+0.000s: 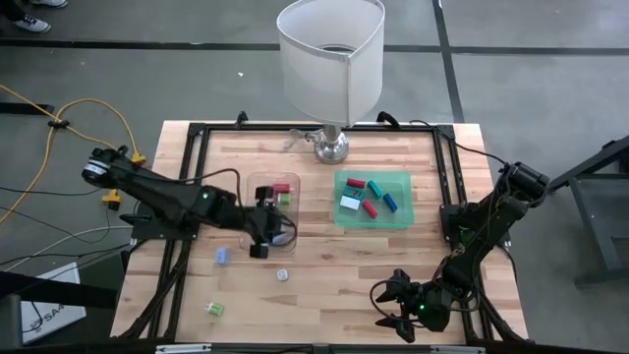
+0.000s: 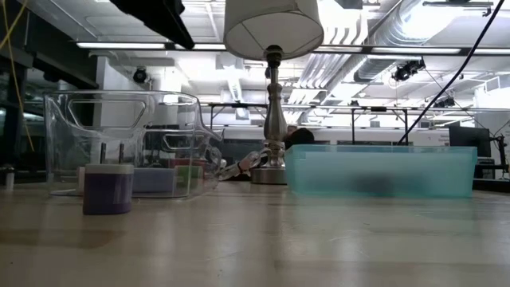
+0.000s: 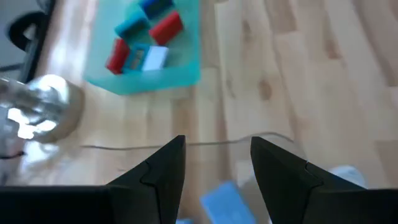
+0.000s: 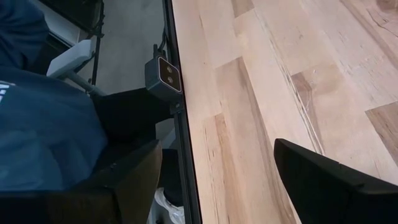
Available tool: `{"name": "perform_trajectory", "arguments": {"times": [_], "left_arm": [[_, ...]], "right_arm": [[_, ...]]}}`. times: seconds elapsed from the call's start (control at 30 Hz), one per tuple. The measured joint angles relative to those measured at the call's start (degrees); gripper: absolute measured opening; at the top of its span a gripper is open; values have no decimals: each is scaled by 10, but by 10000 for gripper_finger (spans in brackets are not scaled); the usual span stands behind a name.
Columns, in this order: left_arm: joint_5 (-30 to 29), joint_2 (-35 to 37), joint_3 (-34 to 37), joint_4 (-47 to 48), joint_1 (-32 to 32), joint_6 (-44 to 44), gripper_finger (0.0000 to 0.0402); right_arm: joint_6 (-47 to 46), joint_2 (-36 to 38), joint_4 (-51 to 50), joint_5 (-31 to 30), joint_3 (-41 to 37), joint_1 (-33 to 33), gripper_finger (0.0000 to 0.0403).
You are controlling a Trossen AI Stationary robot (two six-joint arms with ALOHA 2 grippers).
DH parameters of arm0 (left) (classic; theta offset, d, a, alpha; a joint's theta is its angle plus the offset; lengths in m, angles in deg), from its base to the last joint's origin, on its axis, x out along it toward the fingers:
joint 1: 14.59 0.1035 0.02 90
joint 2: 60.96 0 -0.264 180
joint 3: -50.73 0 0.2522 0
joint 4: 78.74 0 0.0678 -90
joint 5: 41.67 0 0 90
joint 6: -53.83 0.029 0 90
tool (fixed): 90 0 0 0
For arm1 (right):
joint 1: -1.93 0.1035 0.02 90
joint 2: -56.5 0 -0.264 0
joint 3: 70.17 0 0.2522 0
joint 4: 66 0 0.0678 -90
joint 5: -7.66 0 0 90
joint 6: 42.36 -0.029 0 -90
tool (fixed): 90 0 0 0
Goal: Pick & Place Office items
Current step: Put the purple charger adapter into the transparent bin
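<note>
Wooden tabletop [image 1: 324, 265], lamp [image 1: 330, 59] at the back. Our left end effector [image 1: 263, 236] hangs over the clear tray [image 1: 257, 187], fingers spread, pinching nothing. Office items sit in the green tray [image 1: 401, 218] and clear tray; loose ones [image 1: 222, 256] lie near the front. We judge it is between picks; next needs a reach to a loose piece. Right end effector [image 1: 397, 307] waits at the front edge, spread.

Overhead camera looks down at a slant, the low one level (both catch the lamp [image 1: 329, 59]).
</note>
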Motion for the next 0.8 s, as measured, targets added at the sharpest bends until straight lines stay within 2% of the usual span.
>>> {"name": "perform_trajectory", "arguments": {"times": [0.4, 0.67, 0.8], "left_arm": [[27, -79, -20, 31, -109, -205, 173], [27, -128, -21, 23, -162, -308, 167], [27, -151, -21, 0, -179, -332, 167]], "right_arm": [[0, 0, 0, 0, 0, 0, 298], [0, 0, 0, 0, 0, 0, 298], [0, 0, 0, 0, 0, 0, 298]]}}
